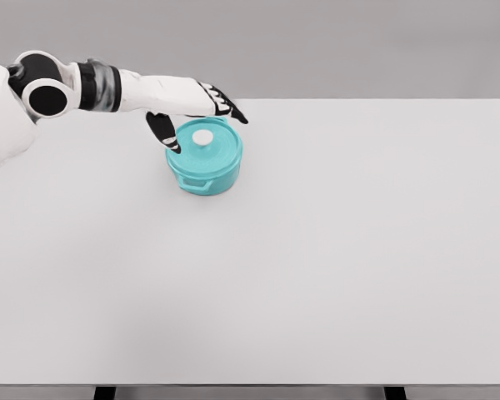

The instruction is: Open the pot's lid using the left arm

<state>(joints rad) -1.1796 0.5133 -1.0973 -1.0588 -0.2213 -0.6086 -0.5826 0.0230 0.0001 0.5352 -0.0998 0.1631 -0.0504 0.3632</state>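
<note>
In the head view, a teal pot [204, 167] is seen standing upright on the white surface [317, 267], in the far left part of it, nearer the far edge than the near one and well apart from the right edge. The pot is closed: a teal lid [210, 143] of the same colour sits flat on its rim, and a round white knob [202, 137] rises from the middle of the lid. A small handle is visible on the pot's near side, low on the wall. What the pot holds cannot be told, since the lid covers it.

The left hand [202, 104] is reached in from the left edge of the picture on a white arm with a black and grey wrist section. It is held above the far side of the lid, with the dark-tipped fingers [230, 108] stretched out past the far rim of the pot and the dark thumb [162, 132] pointed down beside the pot's left wall. The fingers are spread and relaxed, and nothing is grasped; the knob is left uncovered. Whether the thumb touches the pot cannot be told.

The surface is plain white and matte, with faint soft shadows. Two dark legs are seen under its near edge. Behind the far edge, a bare grey wall is shown. No writing or label can be read on anything.
</note>
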